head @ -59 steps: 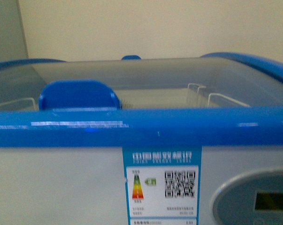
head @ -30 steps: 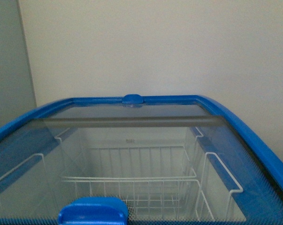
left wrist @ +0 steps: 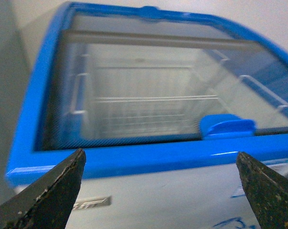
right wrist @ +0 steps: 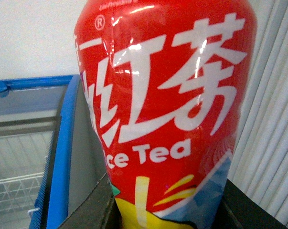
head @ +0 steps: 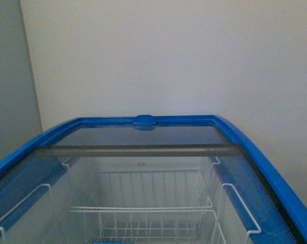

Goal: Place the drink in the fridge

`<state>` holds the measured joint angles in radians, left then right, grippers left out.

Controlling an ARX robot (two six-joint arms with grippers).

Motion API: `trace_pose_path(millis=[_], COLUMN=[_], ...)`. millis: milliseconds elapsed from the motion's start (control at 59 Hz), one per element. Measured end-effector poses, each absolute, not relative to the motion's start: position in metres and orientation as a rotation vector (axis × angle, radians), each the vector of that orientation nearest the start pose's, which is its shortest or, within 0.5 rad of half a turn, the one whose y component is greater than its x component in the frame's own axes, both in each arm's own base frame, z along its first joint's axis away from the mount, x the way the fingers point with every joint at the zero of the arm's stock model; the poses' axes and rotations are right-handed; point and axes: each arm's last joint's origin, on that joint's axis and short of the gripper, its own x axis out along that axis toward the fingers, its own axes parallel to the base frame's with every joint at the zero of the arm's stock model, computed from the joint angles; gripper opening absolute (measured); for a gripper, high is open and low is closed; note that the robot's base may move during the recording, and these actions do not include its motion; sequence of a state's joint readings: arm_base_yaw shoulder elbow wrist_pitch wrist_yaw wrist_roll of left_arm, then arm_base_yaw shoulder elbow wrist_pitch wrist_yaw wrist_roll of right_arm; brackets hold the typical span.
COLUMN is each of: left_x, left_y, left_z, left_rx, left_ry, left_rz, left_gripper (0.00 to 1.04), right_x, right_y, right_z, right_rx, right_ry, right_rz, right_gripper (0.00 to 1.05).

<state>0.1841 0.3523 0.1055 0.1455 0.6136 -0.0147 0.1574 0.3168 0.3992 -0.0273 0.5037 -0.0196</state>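
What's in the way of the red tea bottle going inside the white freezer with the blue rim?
The sliding glass lid with the blue handle covers the white wire baskets, so the white, blue-rimmed chest freezer looks shut. The right gripper holds the red-labelled plastic bottle outside it.

Plain off-white wall (head: 168, 56) across the upper and centre frame in front view, darker grey panel (head: 8, 76) down the left edge, straight vertical seam (head: 32, 76) between them, soft even light, right wrist view shows a pale wall (right wrist: 34, 38) plus white vertical ribbed slats (right wrist: 272, 119)
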Motion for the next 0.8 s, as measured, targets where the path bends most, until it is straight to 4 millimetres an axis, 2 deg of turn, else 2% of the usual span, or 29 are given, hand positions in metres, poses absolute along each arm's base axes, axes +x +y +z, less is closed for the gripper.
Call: trace_pose_path(millis=[136, 237, 390, 475, 627, 797], left_x=[0.142, 0.161, 0.208, 0.232, 0.262, 0.28], left_y=[0.004, 0.004, -0.003, -0.008, -0.023, -0.029], left_z=[0.205, 0.208, 0.192, 0.181, 0.18, 0.183], left_rx=[0.099, 0.237, 0.643, 0.811, 0.954, 0.987], left_ry=[0.007, -0.048, -0.18, -0.221, -0.288, -0.265], left_rz=[-0.603, -0.673, -0.835, -0.903, -0.977, -1.033], left_gripper=[0.97, 0.97, 0.97, 0.97, 0.97, 0.97], right_x=[0.102, 0.102, 0.102, 0.102, 0.102, 0.102], right_y=[0.002, 0.002, 0.002, 0.002, 0.002, 0.002], right_z=[0.271, 0.271, 0.271, 0.271, 0.271, 0.271], right_rx=[-0.001, -0.001, -0.001, -0.001, -0.001, -0.001], right_ry=[-0.049, -0.049, -0.049, -0.049, -0.049, -0.049], right_rz=[-0.353, -0.351, -0.351, -0.352, -0.352, -0.351], right_gripper=[0.36, 0.36, 0.36, 0.36, 0.36, 0.36])
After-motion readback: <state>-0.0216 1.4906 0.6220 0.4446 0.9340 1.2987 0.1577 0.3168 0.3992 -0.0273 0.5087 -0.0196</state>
